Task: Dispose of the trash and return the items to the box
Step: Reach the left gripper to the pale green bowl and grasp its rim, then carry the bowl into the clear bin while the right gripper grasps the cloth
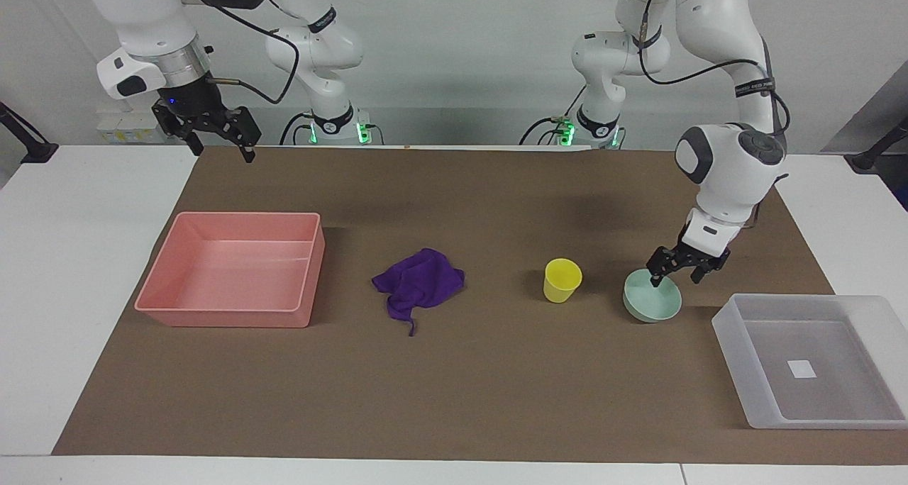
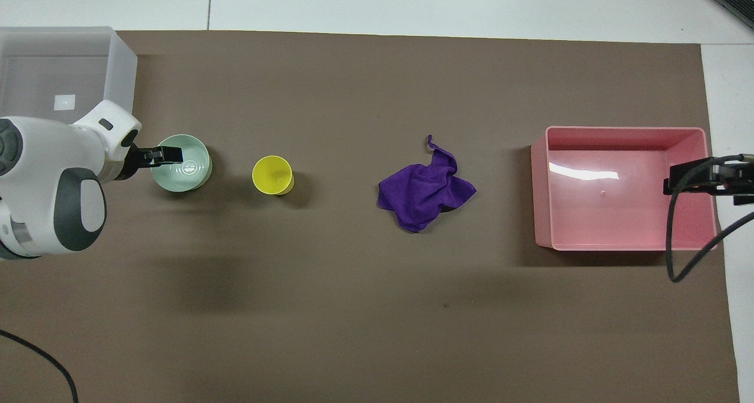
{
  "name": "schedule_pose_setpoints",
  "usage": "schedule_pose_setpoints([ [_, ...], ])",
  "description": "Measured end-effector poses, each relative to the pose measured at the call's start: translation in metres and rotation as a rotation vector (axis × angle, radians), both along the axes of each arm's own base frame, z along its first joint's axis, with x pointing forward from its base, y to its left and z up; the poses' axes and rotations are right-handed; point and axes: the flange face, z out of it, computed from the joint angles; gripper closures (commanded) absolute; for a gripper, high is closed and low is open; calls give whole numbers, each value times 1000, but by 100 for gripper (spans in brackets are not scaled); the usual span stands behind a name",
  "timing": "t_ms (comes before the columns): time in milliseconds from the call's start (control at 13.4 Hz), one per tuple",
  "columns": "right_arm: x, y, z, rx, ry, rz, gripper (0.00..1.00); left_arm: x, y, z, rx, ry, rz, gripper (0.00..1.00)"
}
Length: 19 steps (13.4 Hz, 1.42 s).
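- At the left arm's end of the tabletop, we see the left gripper [image 1: 677,278] at the shallow pale mint-green bowl [image 1: 654,302], fingers apart, straddling its rim nearest that end.
- The small yellow plastic cup [image 1: 562,280] stands upright beside it, mouth up.
- The deep-purple fabric cloth [image 1: 418,282] lies mid-table, its thin corner pointing away from the robots.
- The translucent whitish plastic tray [image 1: 738,354] sits at the left arm's corner, farther from the robots.
- The right gripper [image 1: 218,145] waits, fingers apart, over the pink tray, at the right arm's end.

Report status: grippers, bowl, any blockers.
Left gripper open at the green bowl rim, not closed. Right gripper open, waiting above the pink tray. Bowl on the mat beside the yellow cup. No blockers seen.
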Motion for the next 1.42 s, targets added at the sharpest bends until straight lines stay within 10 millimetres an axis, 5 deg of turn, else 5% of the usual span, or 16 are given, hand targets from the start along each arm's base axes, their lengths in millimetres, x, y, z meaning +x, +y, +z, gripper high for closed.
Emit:
schedule_pose_setpoints([
  [75, 0, 2, -1, 5, -3, 2, 0, 2, 1, -10, 1, -2, 3, 29],
  [149, 2, 6, -3, 11, -22, 9, 0, 3, 2, -17, 2, 2, 6, 90],
  [224, 5, 13, -5, 14, -50, 22, 0, 4, 3, -20, 3, 2, 8, 100],
  [598, 13, 69, -33, 23, -113, 83, 0, 7, 3, -14, 2, -11, 10, 100],
  [822, 24, 120, -62, 36, -147, 70, 0, 13, 3, 0, 0, -37, 10, 100],
  [1195, 45, 192, -133, 47, -149, 62, 0, 34, 11, 68, -8, -84, 19, 100],
  [1420, 50, 245, -202, 59, -165, 83, 0, 51, 53, 112, -6, -142, 81, 100],
])
